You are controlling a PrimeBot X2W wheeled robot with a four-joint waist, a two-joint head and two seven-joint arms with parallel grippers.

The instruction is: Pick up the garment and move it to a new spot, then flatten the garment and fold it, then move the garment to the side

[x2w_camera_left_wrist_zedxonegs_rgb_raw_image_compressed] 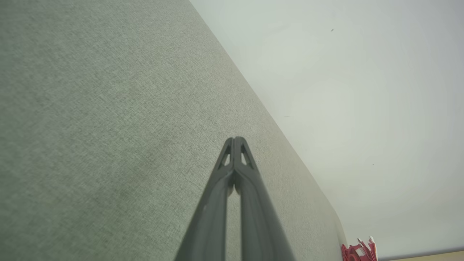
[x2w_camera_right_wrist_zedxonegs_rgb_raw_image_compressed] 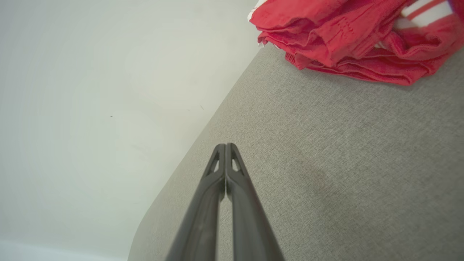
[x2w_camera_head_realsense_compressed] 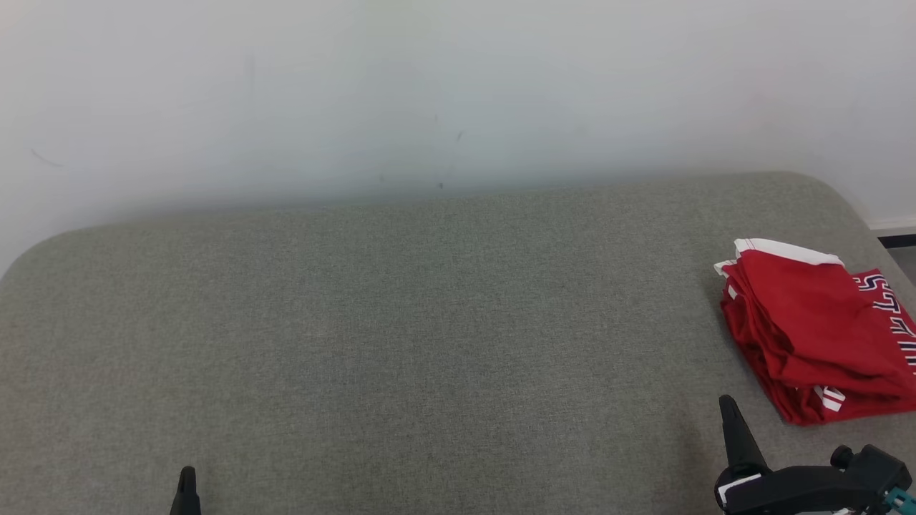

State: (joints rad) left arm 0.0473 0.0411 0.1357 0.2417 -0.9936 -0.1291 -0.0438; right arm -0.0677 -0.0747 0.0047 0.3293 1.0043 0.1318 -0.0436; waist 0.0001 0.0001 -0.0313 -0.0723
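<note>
The garment [x2w_camera_head_realsense_compressed: 816, 332] is red with white trim and dark lettering, lying folded in a compact stack at the right end of the grey upholstered surface [x2w_camera_head_realsense_compressed: 401, 336]. It also appears in the right wrist view [x2w_camera_right_wrist_zedxonegs_rgb_raw_image_compressed: 348, 40] and as a small red patch in the left wrist view [x2w_camera_left_wrist_zedxonegs_rgb_raw_image_compressed: 357, 251]. My right gripper [x2w_camera_head_realsense_compressed: 728, 404] is shut and empty, just in front of and left of the garment, apart from it; its tips press together [x2w_camera_right_wrist_zedxonegs_rgb_raw_image_compressed: 225, 145]. My left gripper [x2w_camera_head_realsense_compressed: 187, 473] is at the lower left, far from the garment, shut with nothing in it [x2w_camera_left_wrist_zedxonegs_rgb_raw_image_compressed: 235, 139].
A pale wall [x2w_camera_head_realsense_compressed: 429, 93] runs along the far edge of the surface. The surface's corners are rounded, and its right edge passes close behind the garment. A strip of floor and dark skirting [x2w_camera_head_realsense_compressed: 898, 239] shows at the far right.
</note>
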